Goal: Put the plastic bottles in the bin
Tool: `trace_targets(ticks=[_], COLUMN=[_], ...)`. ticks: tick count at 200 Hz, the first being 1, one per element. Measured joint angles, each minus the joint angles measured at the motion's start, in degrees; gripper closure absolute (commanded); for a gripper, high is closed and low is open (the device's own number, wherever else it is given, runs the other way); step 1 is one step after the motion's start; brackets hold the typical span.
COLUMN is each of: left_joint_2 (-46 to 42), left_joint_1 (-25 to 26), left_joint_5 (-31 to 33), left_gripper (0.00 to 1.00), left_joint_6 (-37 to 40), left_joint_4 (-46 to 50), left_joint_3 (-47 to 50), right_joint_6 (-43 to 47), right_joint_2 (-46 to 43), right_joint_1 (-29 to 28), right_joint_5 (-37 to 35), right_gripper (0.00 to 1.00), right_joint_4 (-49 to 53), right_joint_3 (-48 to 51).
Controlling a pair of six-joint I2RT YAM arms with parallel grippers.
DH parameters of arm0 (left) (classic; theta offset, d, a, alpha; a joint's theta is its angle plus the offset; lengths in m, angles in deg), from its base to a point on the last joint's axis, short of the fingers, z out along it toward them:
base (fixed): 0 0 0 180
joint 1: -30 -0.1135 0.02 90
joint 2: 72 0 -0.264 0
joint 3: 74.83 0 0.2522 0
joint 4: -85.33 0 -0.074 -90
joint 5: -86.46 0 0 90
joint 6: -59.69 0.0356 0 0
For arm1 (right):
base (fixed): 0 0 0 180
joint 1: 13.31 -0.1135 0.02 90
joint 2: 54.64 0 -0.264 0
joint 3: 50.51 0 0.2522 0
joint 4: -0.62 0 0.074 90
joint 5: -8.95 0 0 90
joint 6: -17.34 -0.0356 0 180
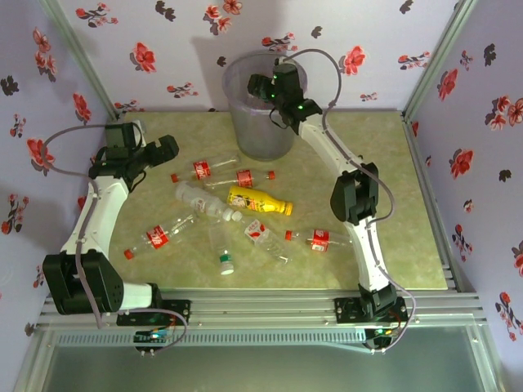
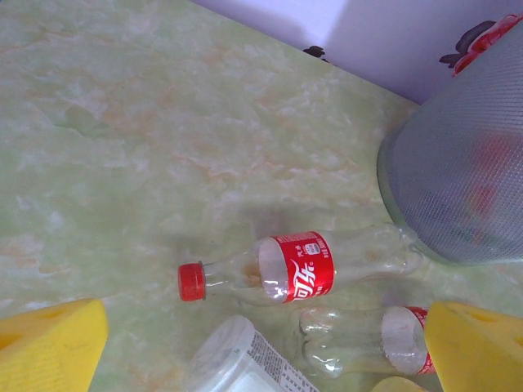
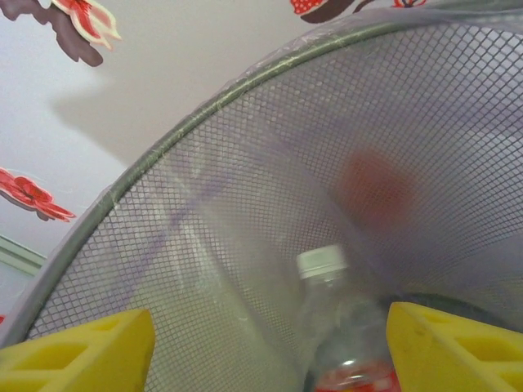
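Note:
Several plastic bottles lie across the middle of the table: red-labelled clear ones (image 1: 204, 170) (image 1: 245, 176) (image 1: 155, 237) (image 1: 319, 239), a yellow one (image 1: 260, 202) and a green-capped one (image 1: 226, 261). The grey bin (image 1: 260, 126) stands at the back. My right gripper (image 1: 274, 90) hangs over its mouth, open. Between its yellow fingers (image 3: 90, 351) a blurred white-capped, red-labelled bottle (image 3: 335, 327) sits loose inside the bin's mesh wall (image 3: 245, 204). My left gripper (image 1: 163, 151) is open above a red-capped bottle (image 2: 298, 265) and another clear one (image 2: 368, 339).
A large clear bottle with a printed label (image 2: 237, 359) lies just below the red-capped one. The bin's side (image 2: 466, 180) stands close to the right of these bottles. Flowered walls close the table in at the back and sides.

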Motion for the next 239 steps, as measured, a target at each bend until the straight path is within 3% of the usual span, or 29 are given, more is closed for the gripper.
trace_targets(ticks=[56,104,138,182,239], left_joint_2=[0.0,0.0,0.02,0.55,2.56], left_joint_1=[0.0,0.0,0.02,0.35,2.47], left_joint_5=[0.0,0.0,-0.02,-0.22,-0.39], left_gripper=[0.0,0.0,0.0,0.0,0.0], left_joint_6=[-0.02,-0.2,-0.22,-0.42,-0.39], left_joint_4=[-0.02,-0.02,-0.02,0.0,0.09], left_joint_3=[0.0,0.0,0.0,0.0,0.0], right_joint_6=[2.38,3.39,2.62,1.7,2.71], right_joint_2=[-0.11,-9.84,-24.15,-43.47,-57.13], right_joint_1=[-1.01,-1.2,-0.92,-0.04,0.0], right_joint_5=[-0.66,-3.37,-5.88,-10.67,-10.4], right_gripper=[0.23,0.23,0.23,0.23,0.24], right_joint_4=[5.55,11.72,17.33,23.78,33.53], right_joint_3=[-9.03,-6.1,5.99,29.75,54.71])
